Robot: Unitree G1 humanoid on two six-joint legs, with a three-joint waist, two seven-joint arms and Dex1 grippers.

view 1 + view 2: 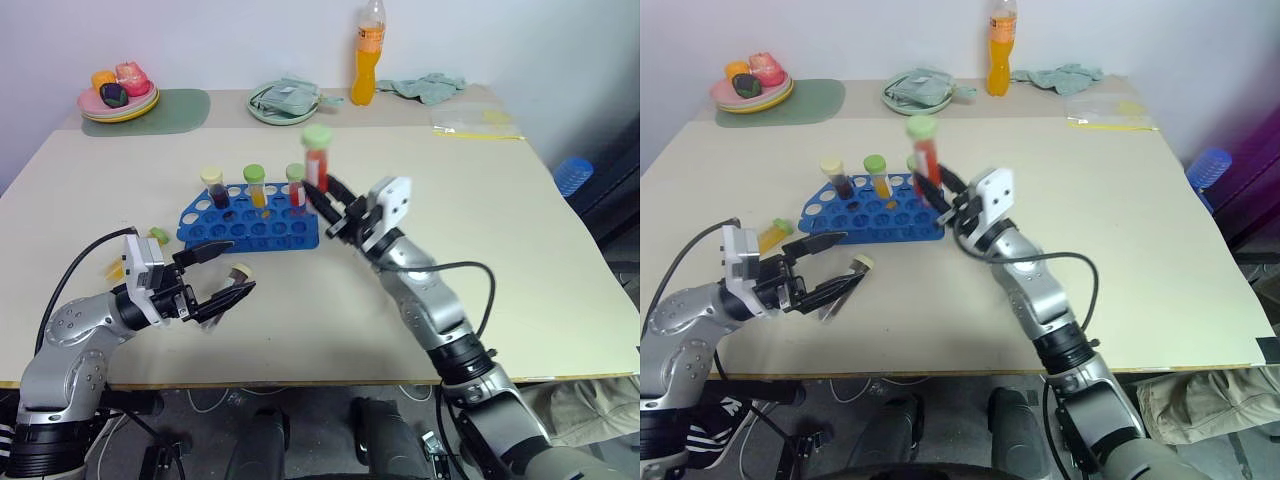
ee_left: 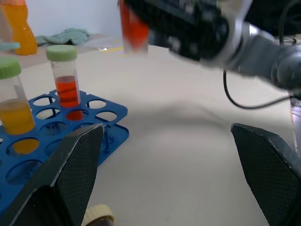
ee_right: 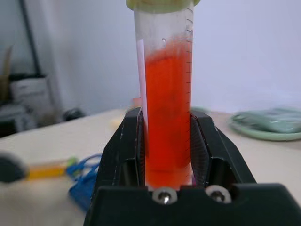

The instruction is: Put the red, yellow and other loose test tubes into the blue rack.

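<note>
Red tube (image 1: pixel 317 160), green cap, was upright in the right gripper (image 3: pixel 165 155), jaws clamped on it, just above the blue rack (image 1: pixel 250 222), mid-table. Step: carry to rack; next probably lower into a free hole beside 3 seated tubes. Left gripper (image 1: pixel 225 275) gaped empty near front edge, over a loose tube (image 1: pixel 236 276). Table (image 1: pixel 480 230) right of rack bare, ample room.

rack front rows: blue rack (image 1: pixel 250 226) holes open, reachable from above
rack back row: three upright tubes (image 1: pixel 254 186) block it
bench right half: bench (image 1: pixel 520 250) bare, free passage
left of rack: left tool (image 1: pixel 222 273) spread wide, loose tube (image 1: pixel 236 277) between fingers
</note>
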